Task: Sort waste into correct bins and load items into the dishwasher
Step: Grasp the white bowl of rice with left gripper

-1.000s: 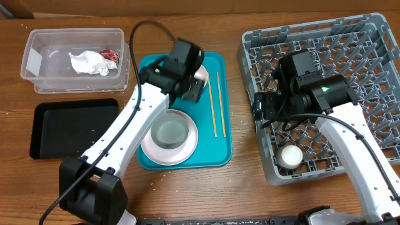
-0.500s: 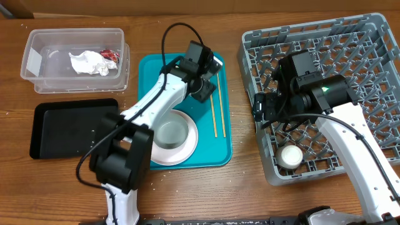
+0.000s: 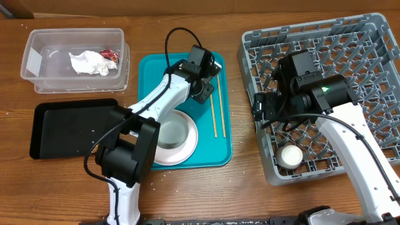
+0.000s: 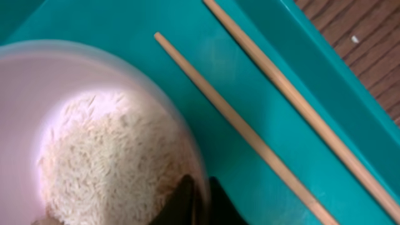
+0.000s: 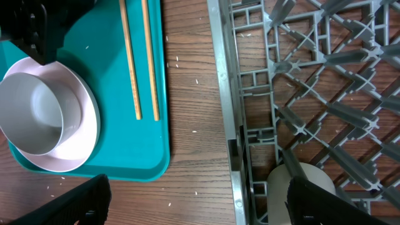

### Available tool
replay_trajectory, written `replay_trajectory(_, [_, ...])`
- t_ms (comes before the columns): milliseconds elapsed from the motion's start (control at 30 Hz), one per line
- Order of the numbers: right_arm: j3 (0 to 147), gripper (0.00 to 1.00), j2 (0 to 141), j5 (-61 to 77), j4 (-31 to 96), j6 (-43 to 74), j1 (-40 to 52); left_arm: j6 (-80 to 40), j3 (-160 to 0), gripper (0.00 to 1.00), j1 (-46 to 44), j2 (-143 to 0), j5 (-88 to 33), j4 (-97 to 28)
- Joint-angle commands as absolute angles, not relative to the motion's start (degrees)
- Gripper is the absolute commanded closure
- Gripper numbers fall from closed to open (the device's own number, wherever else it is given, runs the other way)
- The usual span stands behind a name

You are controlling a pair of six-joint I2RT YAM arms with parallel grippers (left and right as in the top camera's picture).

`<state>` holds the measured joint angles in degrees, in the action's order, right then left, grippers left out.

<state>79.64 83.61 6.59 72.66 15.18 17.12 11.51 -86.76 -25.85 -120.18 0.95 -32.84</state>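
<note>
My left gripper is shut on the rim of a pale pink bowl that holds white rice. The bowl sits at the far end of the teal tray, mostly hidden under the gripper in the overhead view. Two wooden chopsticks lie on the tray just right of it. A white plate with an empty bowl sits at the tray's near end. My right gripper hangs open over the left edge of the grey dish rack, where a white cup stands.
A clear tub at the far left holds a crumpled tissue and a red-and-white wrapper. A black tray lies in front of it. A few rice grains dot the wood between tray and rack.
The left arm swung right over the far end of the teal tray, and its gripper closed on the rice bowl's rim. The right arm has not moved.
</note>
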Motion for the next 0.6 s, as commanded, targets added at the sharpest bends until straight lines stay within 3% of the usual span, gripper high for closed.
replay_trajectory(0, [80.64,0.08,82.02,6.02,72.42,14.92,17.02,6.9,-89.84,0.96,-25.91,-120.97,4.93,-35.05])
replay_trajectory(400, [80.64,0.08,82.02,6.04,72.53,14.94,17.02,-11.55,-122.26,0.96,-24.43,-120.95,6.2,-75.33])
replay_trajectory(567, [80.64,0.08,82.02,6.07,72.49,14.94,17.02,-15.25,-130.26,0.96,-20.86,-120.29,1.34,-90.72])
